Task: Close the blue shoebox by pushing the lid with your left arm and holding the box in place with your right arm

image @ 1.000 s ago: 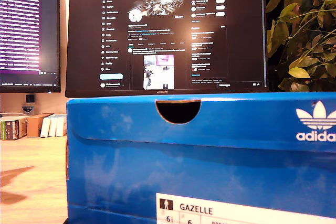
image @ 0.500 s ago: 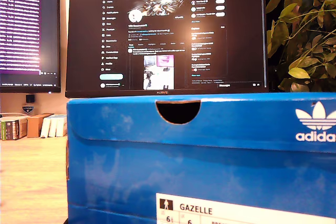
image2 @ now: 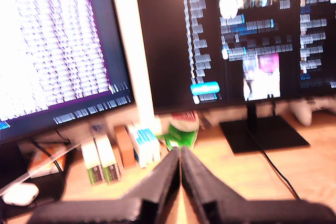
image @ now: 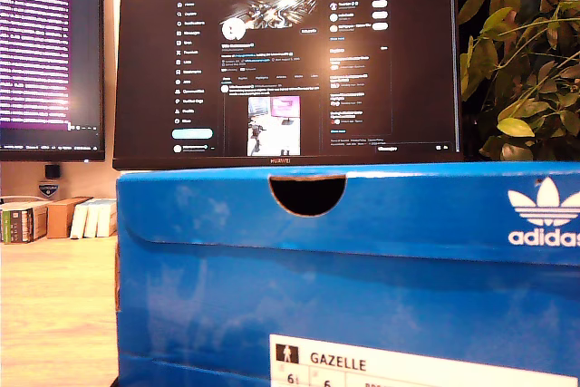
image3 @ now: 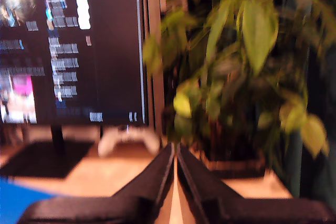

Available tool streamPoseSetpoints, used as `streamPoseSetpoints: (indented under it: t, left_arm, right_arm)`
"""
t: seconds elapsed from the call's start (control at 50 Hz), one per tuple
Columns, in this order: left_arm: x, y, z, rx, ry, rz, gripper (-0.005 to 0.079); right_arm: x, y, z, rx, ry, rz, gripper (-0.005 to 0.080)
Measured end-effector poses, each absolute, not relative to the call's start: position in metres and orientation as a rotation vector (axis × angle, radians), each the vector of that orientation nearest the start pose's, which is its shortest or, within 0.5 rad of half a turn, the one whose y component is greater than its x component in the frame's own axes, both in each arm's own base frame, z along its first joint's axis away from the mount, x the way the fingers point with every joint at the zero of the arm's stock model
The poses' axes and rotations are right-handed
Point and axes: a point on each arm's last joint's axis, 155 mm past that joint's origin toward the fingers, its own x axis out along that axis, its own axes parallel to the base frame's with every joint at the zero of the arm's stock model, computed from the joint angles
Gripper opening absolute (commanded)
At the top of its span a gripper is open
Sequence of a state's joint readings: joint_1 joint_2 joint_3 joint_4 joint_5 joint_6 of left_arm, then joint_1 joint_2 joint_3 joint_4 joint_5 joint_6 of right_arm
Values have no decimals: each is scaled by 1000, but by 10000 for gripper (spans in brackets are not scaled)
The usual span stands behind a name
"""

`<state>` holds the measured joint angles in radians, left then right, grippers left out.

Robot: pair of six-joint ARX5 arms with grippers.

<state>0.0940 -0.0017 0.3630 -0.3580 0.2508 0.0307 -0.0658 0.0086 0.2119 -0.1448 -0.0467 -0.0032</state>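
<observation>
Filling the exterior view, the blue shoebox (image: 362, 269) sits lidded; both grippers' jaws are pressed together.

Blue shoebox (image: 362, 269) fills the exterior view's foreground with lid (image: 362, 206) down, bare desk (image: 54, 314) open at that view's left (books (image: 54, 217) behind), monitors (image: 288, 61) walling the back and a plant (image: 521, 52) crowding that view's right.
</observation>
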Motion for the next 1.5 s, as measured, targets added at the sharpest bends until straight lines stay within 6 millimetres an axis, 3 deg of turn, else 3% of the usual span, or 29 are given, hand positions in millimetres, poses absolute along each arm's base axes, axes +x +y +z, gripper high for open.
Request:
streamPoseSetpoints:
  t: [0.1, 0.18, 0.42, 0.62, 0.88, 1.12, 1.28, 1.5]
  left_arm:
    - [219, -24, 218, 18, 69, -150, -15]
    - [223, -21, 208, 17, 87, -135, -15]
    - [225, 11, 209, 26, 80, 38, -15]
    - [224, 41, 206, -21, 68, 204, -15]
    - [233, 42, 144, -130, 197, 214, -15]
    - [235, 37, 135, -154, 211, 191, -15]
    - [234, 28, 101, -149, 307, 157, -15]
    - [233, 25, 101, -121, 312, 145, -15]
  right_arm:
    - [238, -7, 217, -8, -32, -21, -10]
    - [239, -8, 209, -24, -15, -22, -10]
    - [244, -29, 172, -28, 62, -136, -10]
    - [244, -38, 160, -30, 88, -183, -10]
    - [243, -39, 144, -30, 147, -189, -10]
    - [243, -42, 127, -8, 184, -205, -10]
    - [243, -42, 127, -7, 184, -205, -10]
    - [243, -42, 127, 48, 177, -209, -10]
